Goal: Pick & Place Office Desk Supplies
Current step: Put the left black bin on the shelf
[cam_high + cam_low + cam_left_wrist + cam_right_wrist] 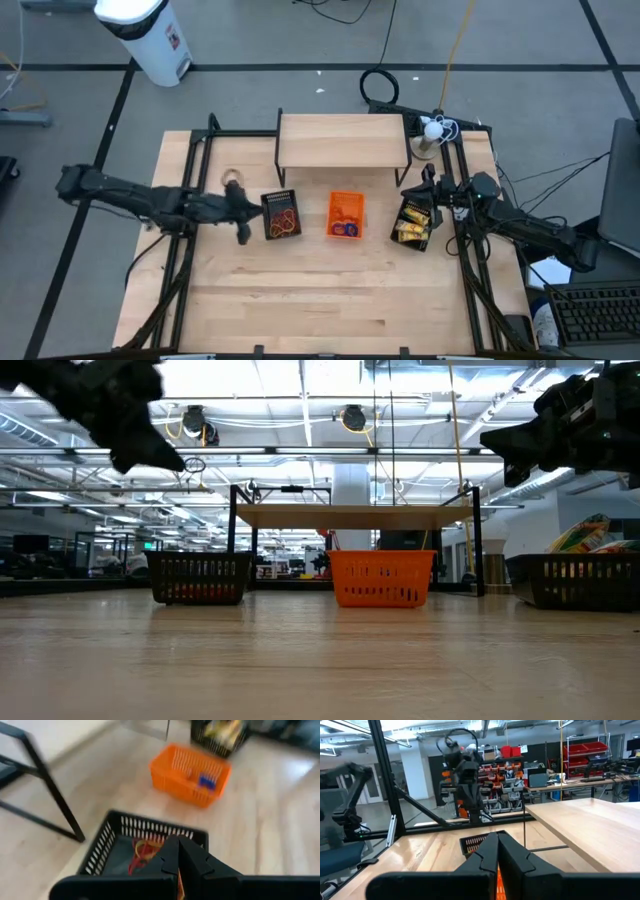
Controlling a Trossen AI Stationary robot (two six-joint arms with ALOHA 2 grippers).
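Observation:
Three small baskets stand in a row on the table. The black basket holds red and tan rubber bands. The orange basket holds blue and purple rings. The other black basket holds yellow packets. My left gripper is shut and hovers high above the left rim of the rubber-band basket. My right gripper is also shut. It hangs in the air over the packet basket, pointing toward the table's left.
A low wooden shelf on a black frame stands behind the baskets. A thin tan loop shows just beyond the left gripper; whether it lies on the table I cannot tell. Bare wood stretches in front of the baskets.

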